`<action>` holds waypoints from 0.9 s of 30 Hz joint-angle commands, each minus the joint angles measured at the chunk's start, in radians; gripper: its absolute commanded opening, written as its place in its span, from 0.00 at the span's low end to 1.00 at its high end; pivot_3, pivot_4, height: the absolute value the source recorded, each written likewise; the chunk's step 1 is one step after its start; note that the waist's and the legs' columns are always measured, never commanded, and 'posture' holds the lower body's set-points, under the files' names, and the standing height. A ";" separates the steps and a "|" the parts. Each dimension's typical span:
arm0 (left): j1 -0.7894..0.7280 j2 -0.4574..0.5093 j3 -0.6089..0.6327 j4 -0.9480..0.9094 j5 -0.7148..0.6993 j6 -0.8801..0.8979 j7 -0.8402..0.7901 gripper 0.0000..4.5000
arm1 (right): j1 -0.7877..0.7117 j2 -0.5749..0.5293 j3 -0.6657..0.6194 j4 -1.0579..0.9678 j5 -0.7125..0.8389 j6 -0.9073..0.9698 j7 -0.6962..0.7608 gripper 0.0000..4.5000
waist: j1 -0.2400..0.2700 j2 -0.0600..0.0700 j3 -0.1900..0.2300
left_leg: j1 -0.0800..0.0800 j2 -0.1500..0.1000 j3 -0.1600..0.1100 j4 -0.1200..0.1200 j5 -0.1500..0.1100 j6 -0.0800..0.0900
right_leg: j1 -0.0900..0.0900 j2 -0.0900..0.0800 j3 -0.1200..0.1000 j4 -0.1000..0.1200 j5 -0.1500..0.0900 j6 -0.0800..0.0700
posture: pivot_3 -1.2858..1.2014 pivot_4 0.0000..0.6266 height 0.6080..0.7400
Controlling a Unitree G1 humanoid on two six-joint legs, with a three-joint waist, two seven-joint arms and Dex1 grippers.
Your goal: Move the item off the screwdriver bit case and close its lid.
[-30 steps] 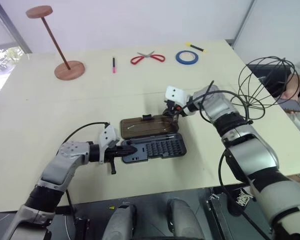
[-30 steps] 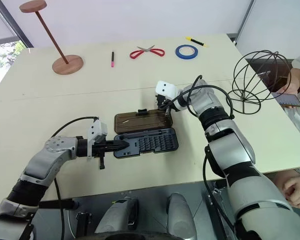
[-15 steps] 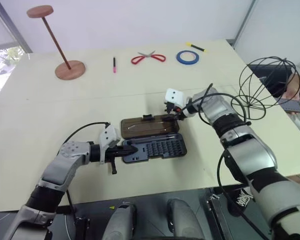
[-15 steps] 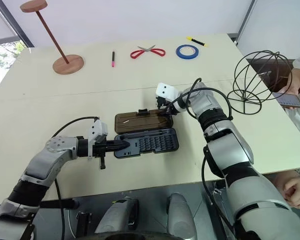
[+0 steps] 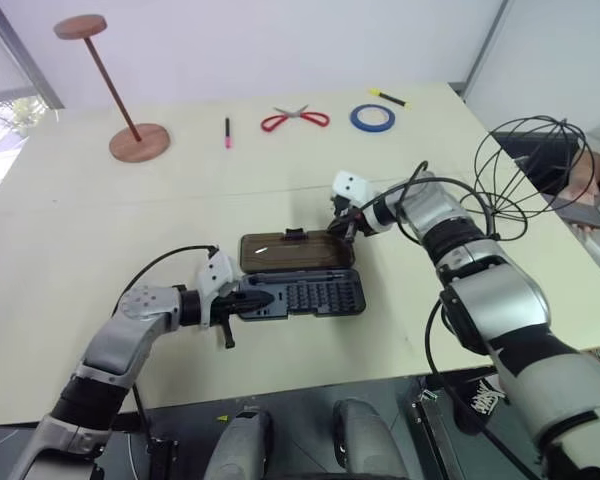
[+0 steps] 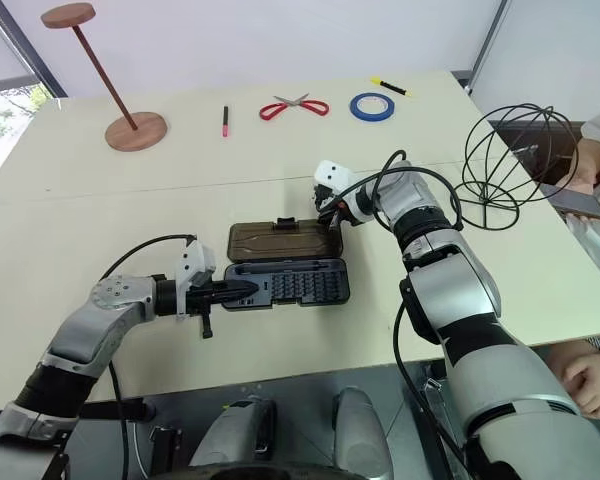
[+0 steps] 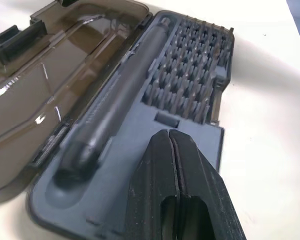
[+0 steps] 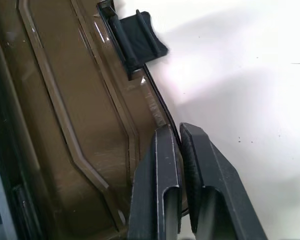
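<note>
Pale cream surface point(image 5: 100, 220), white wall behind. The case point(image 5: 305, 297) lies open at the middle of it, bits exposed; its lid point(image 5: 295, 251) is folded back flat on the far side, latch point(image 5: 295, 235) pointing away from me. The cage point(image 5: 525, 170) sits well apart at the right edge, so that part reads as done; closing is the step in hand.

My right gripper point(image 8: 179, 150) is pinched on the lid's far rim, near its right corner, jaws all but together with the thin edge between them. My left gripper point(image 7: 169, 150) is closed and empty, tips pressing the case's left end, apparently to steady it.

Next, I judge: lift that rim up and swing it over the hinge toward me, keeping the case pinned, then press the latch home.
</note>
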 commanded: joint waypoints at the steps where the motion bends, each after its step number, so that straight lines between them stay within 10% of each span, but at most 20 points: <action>1: 0.010 0.000 0.010 -0.017 0.010 0.000 0.012 0.00 | 0.043 0.015 0.019 0.050 -0.027 0.012 -0.003 0.01 | 0.000 0.000 0.000 | 0.002 0.000 0.000 -0.001 0.000 0.000 | 0.002 0.000 0.000 0.000 0.000 0.000 | 0.52 0.24 1.00; 14: -0.010 -0.011 0.007 -0.009 0.010 0.007 0.024 0.00 | 0.084 -0.057 0.072 -0.149 -0.097 -0.213 -0.057 0.01 | 0.000 0.000 0.000 | 0.006 0.000 0.000 -0.001 0.000 0.000 | 0.006 0.000 0.000 -0.002 0.000 0.000 | 0.52 0.24 1.00; 27: -0.067 -0.044 -0.008 0.047 0.034 -0.007 0.013 0.00 | 0.202 -0.182 0.034 -0.688 -0.044 -0.009 0.036 0.01 | 0.005 0.002 0.003 | -0.011 0.000 0.000 0.002 0.000 0.000 | -0.010 -0.001 0.000 0.000 0.000 0.000 | 0.52 0.24 1.00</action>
